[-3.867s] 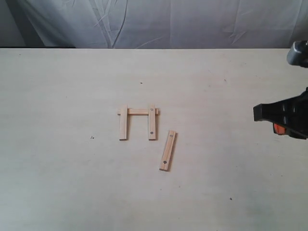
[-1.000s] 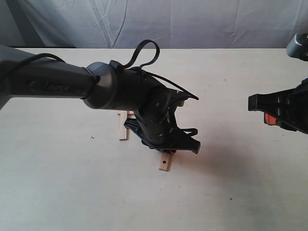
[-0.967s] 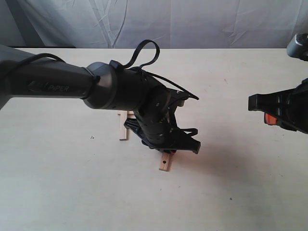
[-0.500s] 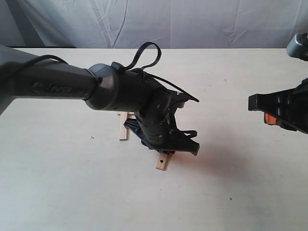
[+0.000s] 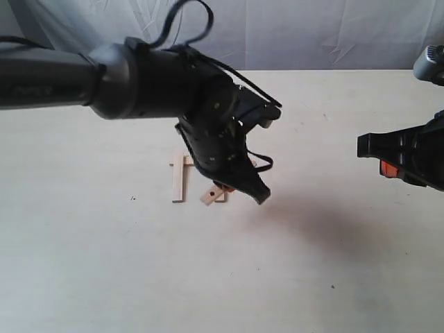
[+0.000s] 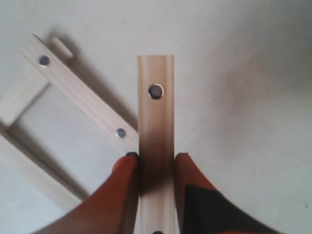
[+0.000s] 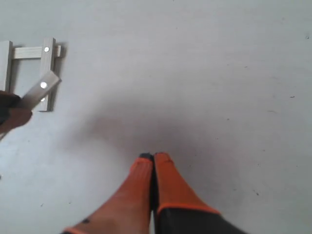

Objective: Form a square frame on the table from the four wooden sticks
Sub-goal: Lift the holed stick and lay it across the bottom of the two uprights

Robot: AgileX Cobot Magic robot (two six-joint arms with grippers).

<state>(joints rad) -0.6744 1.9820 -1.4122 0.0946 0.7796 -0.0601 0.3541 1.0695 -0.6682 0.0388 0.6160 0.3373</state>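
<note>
My left gripper [image 6: 155, 157] is shut on a holed wooden stick [image 6: 156, 112], held above the table [image 5: 83, 263]; in the exterior view its free end [image 5: 210, 195] pokes out under the left gripper [image 5: 239, 186]. Below it lie three sticks in a U shape: a holed stick [image 6: 80, 95], a plain cross stick [image 6: 19, 97] and a plain side stick [image 5: 178, 178]. The held stick hangs over the open end of the U, near the holed stick's lower end. My right gripper [image 7: 153, 157] is shut on nothing, far right above bare table [image 5: 364, 146].
A grey cloth backdrop [image 5: 312, 35] runs behind the table's far edge. The left arm [image 5: 139, 76] reaches over the middle of the table and hides part of the U. A few dark specks [image 5: 133, 198] dot the surface.
The left arm came in, gripped the loose holed stick that lay right of the U, lifted it and carried it back toward the U's open end. The right gripper stayed put.
</note>
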